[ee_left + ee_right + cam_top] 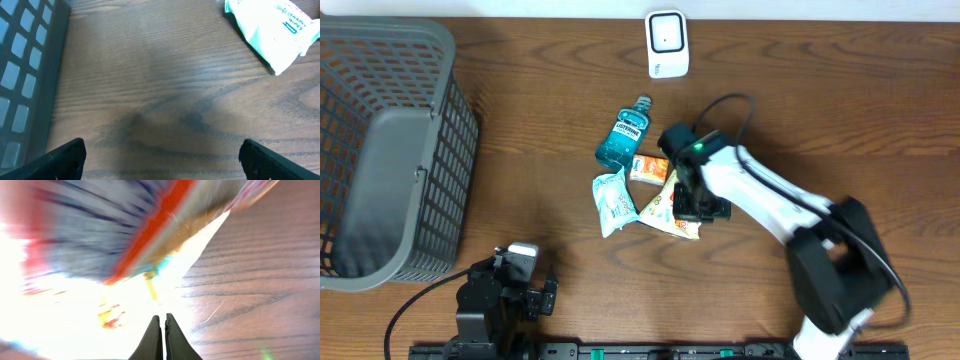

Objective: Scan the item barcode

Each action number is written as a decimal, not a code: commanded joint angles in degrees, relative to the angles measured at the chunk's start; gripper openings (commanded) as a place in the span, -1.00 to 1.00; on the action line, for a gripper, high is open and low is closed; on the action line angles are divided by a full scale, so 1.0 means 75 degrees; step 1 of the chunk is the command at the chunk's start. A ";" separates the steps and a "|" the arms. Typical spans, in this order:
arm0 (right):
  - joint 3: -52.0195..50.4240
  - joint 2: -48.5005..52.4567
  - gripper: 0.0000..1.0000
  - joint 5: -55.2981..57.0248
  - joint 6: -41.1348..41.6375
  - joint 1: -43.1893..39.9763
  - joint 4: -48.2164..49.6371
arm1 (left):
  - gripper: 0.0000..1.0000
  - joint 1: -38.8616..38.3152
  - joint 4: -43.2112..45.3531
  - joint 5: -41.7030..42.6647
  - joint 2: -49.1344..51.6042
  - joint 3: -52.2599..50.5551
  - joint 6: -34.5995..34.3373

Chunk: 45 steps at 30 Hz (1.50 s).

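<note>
Hazard: right pincer (163,324), closed over the yellow crinkled foil snack packet (660,213) lying midway on the brown wooden table (820,110), may pinch only a thin edge or nothing, so the packet could slip before reaching the white plastic scanner (667,42); left pincer (162,160) idle, wide open.

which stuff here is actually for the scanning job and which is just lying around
For the job: scanner, snack bag, right gripper over it.
Lying about for now: mouthwash bottle, wipes pack, small orange box, basket.
</note>
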 commanded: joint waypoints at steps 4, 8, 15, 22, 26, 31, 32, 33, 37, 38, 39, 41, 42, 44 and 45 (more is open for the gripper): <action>0.0221 -0.0950 -0.98 0.0892 0.0015 0.0181 0.0600 | 0.96 0.0023 -0.0262 0.0073 -0.0020 -0.0070 -0.0015; 0.0012 -0.0338 -0.98 0.0769 0.0050 0.0315 0.0752 | 0.96 0.0023 -0.0262 0.0073 -0.0020 -0.0070 -0.0015; -0.0044 0.1250 -0.98 -0.0178 0.0309 0.0388 0.0385 | 0.96 0.0026 -0.0262 0.0073 -0.0020 -0.0070 -0.0015; 0.0160 0.1169 -0.98 -0.0256 0.0303 0.0347 -0.0131 | 0.96 0.0023 -0.0262 0.0073 -0.0020 -0.0070 -0.0015; 0.0233 0.0507 -0.98 -0.0248 0.0300 0.0344 -0.0326 | 0.96 0.0023 -0.0262 0.0073 -0.0020 -0.0070 -0.0015; 0.0233 -0.0297 -0.98 0.0044 0.0216 0.0353 -0.0251 | 0.96 0.0023 -0.0262 0.0073 -0.0020 -0.0070 -0.0015; 0.0233 -0.0358 -0.98 0.0259 0.0216 0.0367 -0.0201 | 0.96 0.0023 -0.0262 0.0073 -0.0020 -0.0070 -0.0015; 0.0230 -0.0373 -0.98 0.0411 0.0216 0.0382 -0.0166 | 0.96 0.0023 -0.0265 0.0073 -0.0020 -0.0070 -0.0015; 0.0058 -0.0137 -0.98 0.0635 0.0219 0.0428 -0.0061 | 0.96 0.0023 -0.0262 0.0073 -0.0020 -0.0070 -0.0015; -0.0026 -0.0032 -0.98 0.0603 0.0219 0.0431 -0.0012 | 0.96 0.0023 -0.0265 0.0073 -0.0020 -0.0070 -0.0015; -0.0122 0.0087 -0.98 0.0539 0.0219 0.0440 0.0044 | 0.96 0.0026 -0.0262 0.0073 -0.0020 -0.0070 -0.0015; -0.0364 0.0364 -0.98 0.0268 0.0219 0.0481 0.0154 | 0.95 0.0023 -0.0262 0.0073 -0.0020 -0.0070 -0.0015; -0.0478 0.0495 -0.98 0.0122 0.0221 0.0513 0.0192 | 0.95 0.0023 -0.0262 0.0073 -0.0020 -0.0070 -0.0015; -0.0667 0.0784 -0.98 -0.0289 0.0219 0.0597 0.0236 | 0.96 0.0023 -0.0262 0.0073 -0.0020 -0.0070 -0.0015; -0.0699 0.0868 -0.98 -0.0458 0.0219 0.0629 0.0233 | 0.96 0.0023 -0.0265 0.0073 -0.0020 -0.0070 -0.0015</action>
